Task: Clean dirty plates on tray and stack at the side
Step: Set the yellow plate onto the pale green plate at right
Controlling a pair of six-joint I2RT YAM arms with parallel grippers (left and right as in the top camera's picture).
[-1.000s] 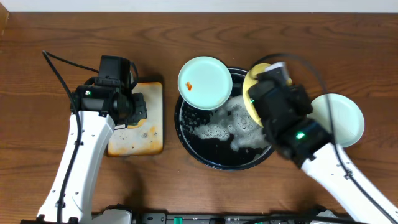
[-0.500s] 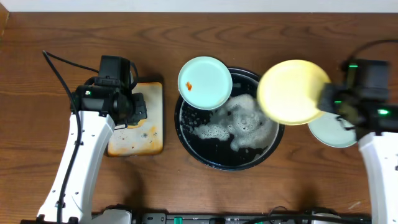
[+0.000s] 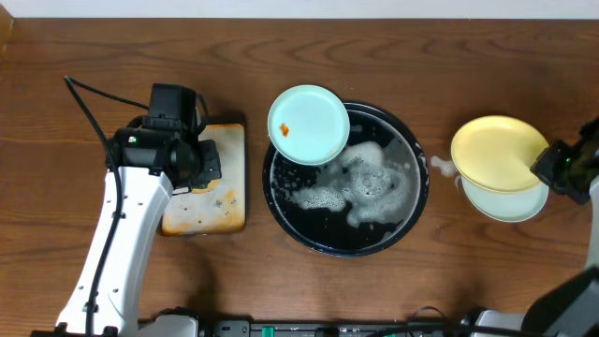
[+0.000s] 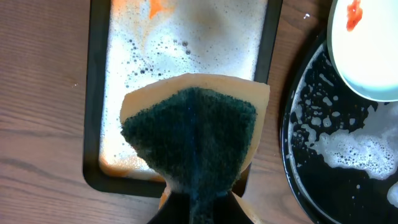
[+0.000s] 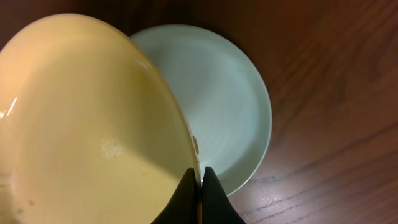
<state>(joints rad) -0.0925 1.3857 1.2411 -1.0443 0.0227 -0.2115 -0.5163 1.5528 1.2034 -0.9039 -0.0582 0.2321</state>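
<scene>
Table (image 3: 468, 56) carried the tray (image 3: 281, 220) at centre, foam (image 3: 360, 187) across its floor. A rectangular pan (image 3: 229, 215) sat left of the tray.

Smeared mint plate (image 3: 309, 124) leaned on the tray's far-left rim, orange mark showing. It was nearer the left arm, well apart from the right.

Key relation: yellow plate (image 3: 496, 153) hung over the side mint plate (image 3: 510, 204), which lay flat on the table right of the tray. The yellow one was offset toward the tray, so the two were not concentric. Being round, it had no long axis to align — only centring and lowering appeared to remain.

Right pincer (image 5: 199, 186) was clamped together on the yellow plate's rim, on the side away from the tray. Left pincer (image 4: 199, 208) was closed on a sponge (image 4: 193, 134) above the rectangular pan.

Hard to make out:
- whether the two plates touched
- how much the yellow plate tilted
- most of the lower plate, which was covered
- right arm overhead, cut by the frame edge
- left fingers, behind the sponge
</scene>
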